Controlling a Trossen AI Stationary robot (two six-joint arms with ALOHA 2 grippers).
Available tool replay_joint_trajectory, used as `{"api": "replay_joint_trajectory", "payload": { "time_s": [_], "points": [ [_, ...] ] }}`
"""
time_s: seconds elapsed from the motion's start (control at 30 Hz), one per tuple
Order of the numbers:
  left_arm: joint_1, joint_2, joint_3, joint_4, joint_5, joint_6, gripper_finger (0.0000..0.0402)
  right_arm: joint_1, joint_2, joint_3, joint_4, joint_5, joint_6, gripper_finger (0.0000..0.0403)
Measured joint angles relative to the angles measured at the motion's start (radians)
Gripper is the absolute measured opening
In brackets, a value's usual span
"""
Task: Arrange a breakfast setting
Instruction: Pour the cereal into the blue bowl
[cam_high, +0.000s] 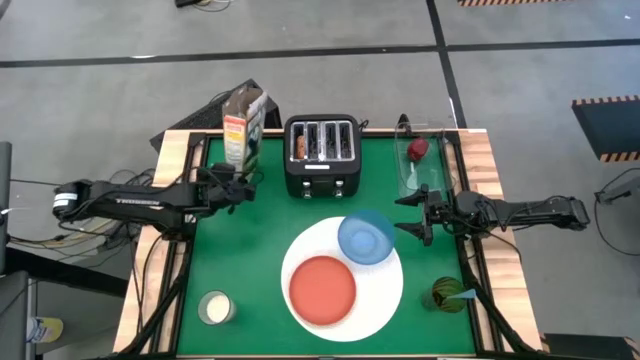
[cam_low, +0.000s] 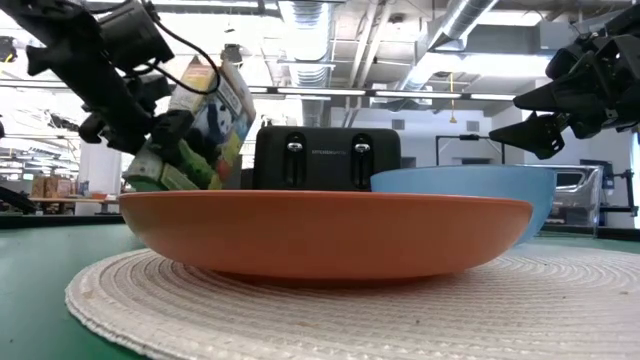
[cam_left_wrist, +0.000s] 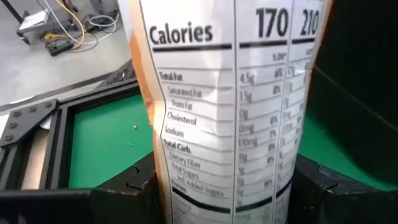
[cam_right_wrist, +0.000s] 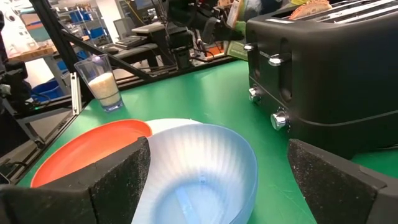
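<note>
1. The left end effector (cam_high: 238, 184) clamps the cereal box (cam_high: 243, 125), tilted, near the toaster (cam_high: 321, 152), likely for pouring.
2. The right end effector (cam_high: 420, 213) hangs wide beside the empty blue bowl (cam_high: 366, 236) on the white placemat (cam_high: 385, 300).

Place: robot lab in an open industrial hall
Ceiling: bare ducts (cam_low: 470, 25) and strip lights
Floor: grey concrete (cam_high: 100, 80), hazard-striped mats
Background: shelves, blue bins (cam_right_wrist: 93, 28)

Cereal box (cam_left_wrist: 230, 106), nutrition panel: "Calories", "170", "210", then "Total Fat", "Saturated Fat", "Cholesterol", "Sodium", "Total Carb.", "Dietary Fiber". Lettering on toaster (cam_low: 325, 155) front: too small to read.
</note>
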Motion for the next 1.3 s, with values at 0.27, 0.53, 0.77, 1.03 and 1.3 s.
{"api": "replay_joint_trajectory", "payload": {
  "time_s": [0.27,0.53,0.77,1.03,1.3],
  "points": [
    [0.0,0.036,-0.026,0.029,-0.015,-0.018,0.0206,0.0,0.0,0.0,0.0,0.0,0.0,0.0396],
    [0.0,0.085,-0.128,0.259,-0.061,-0.036,0.0206,0.0,0.0,0.0,0.0,0.0,0.0,0.0396],
    [0.0,0.097,-0.161,0.385,-0.073,-0.023,0.0206,0.0,0.0,0.0,0.0,0.0,0.0,0.0396],
    [0.003,0.104,-0.241,0.597,0.016,0.023,0.0238,0.0,0.0,0.0,0.0,0.0,0.0,0.0396],
    [0.003,0.104,-0.248,0.605,0.028,0.044,0.0312,0.0,0.0,0.0,0.0,0.0,0.0,0.0396]
  ]
}}
